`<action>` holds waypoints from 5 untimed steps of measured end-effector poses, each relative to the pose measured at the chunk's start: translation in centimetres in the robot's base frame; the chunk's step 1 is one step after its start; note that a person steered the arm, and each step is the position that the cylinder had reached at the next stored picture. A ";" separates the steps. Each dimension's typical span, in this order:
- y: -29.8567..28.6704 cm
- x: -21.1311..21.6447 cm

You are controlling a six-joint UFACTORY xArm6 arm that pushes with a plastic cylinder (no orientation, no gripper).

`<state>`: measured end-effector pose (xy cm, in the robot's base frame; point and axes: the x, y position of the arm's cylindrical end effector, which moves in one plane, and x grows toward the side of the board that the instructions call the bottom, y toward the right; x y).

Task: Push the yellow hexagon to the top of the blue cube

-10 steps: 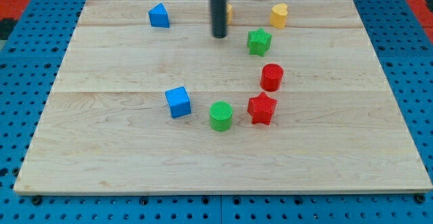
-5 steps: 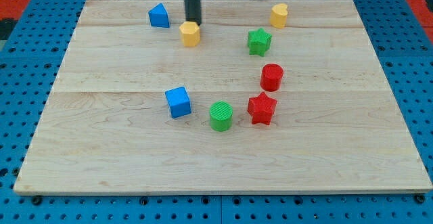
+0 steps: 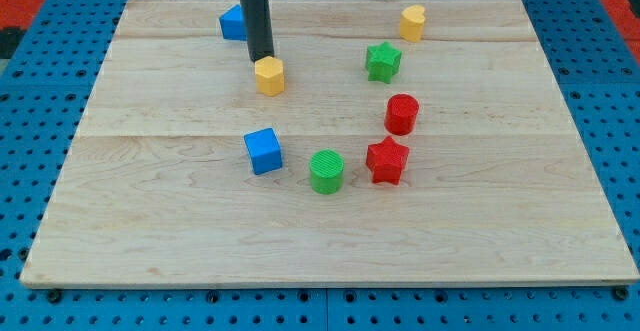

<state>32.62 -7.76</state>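
The yellow hexagon (image 3: 269, 75) lies on the wooden board, up and a little right of the blue cube (image 3: 263, 151). My tip (image 3: 261, 59) is just above the hexagon at its upper left edge, touching or nearly touching it. The dark rod rises to the view's top and hides part of a blue block (image 3: 232, 22) at the upper left.
A second yellow block (image 3: 412, 21) sits at the upper right. A green star (image 3: 382, 62), a red cylinder (image 3: 401, 114), a red star (image 3: 387, 160) and a green cylinder (image 3: 326, 171) curve down the right of the middle. The wooden board's (image 3: 150, 221) edges border blue pegboard.
My tip has moved left and down from the top middle. The yellow hexagon has been pushed down and left, closer to the blue cube.
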 end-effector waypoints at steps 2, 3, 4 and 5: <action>0.5 -0.3; 3.0 -2.2; 2.7 -0.4; 2.5 3.0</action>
